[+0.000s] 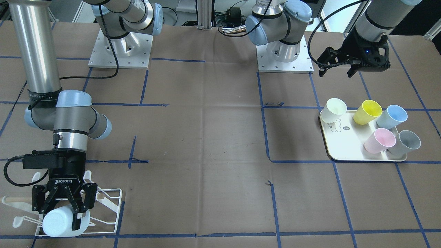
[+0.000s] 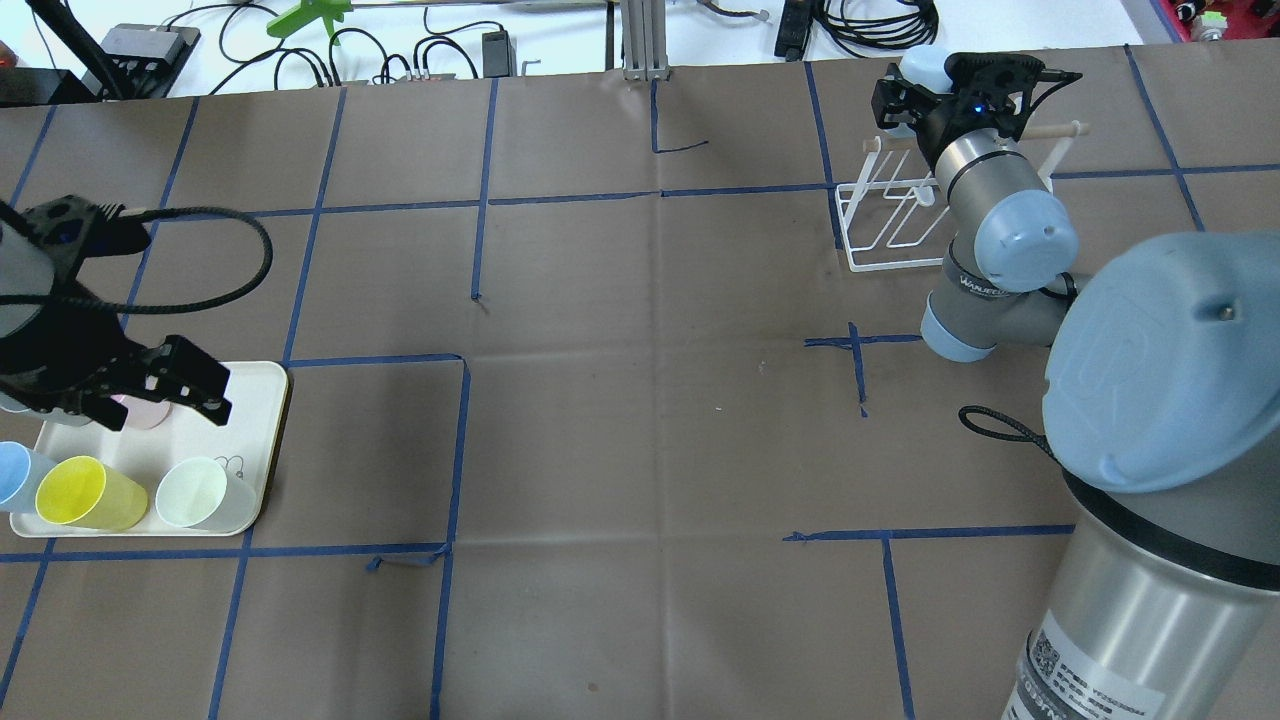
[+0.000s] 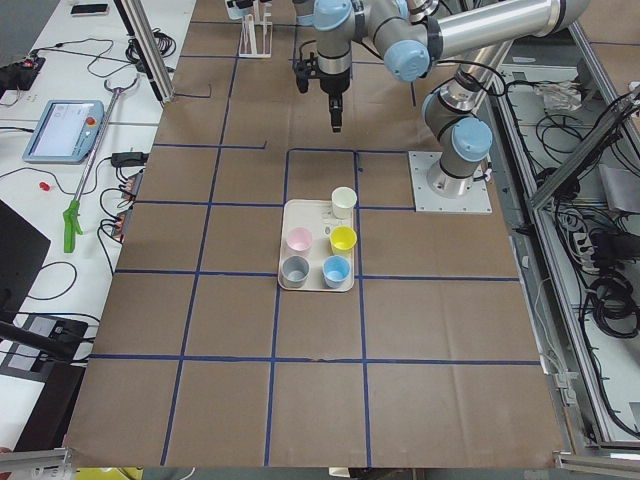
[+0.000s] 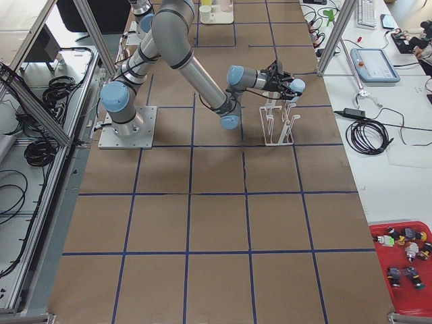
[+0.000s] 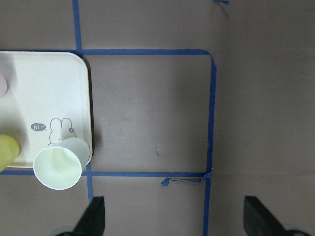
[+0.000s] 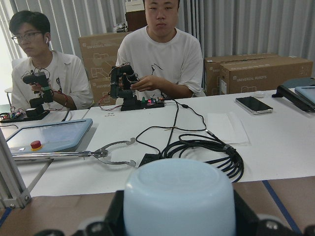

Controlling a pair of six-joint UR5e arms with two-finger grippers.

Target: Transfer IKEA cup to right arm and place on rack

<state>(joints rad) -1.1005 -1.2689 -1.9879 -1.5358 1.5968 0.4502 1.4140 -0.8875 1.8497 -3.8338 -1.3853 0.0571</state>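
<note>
Placing step, I judge: at the table's operator-side edge the right gripper (image 1: 74, 212) is clamped on the pale, smooth plastic cup (image 1: 61, 223), tipped sideways over the thin white wire rack (image 1: 115, 199). Next it needs releasing onto a looped prong. Farther off, the left gripper (image 1: 336, 73) hangs spread wide above the cream tray (image 1: 344, 151) of tapered pastel cups (image 1: 379, 140)
</note>
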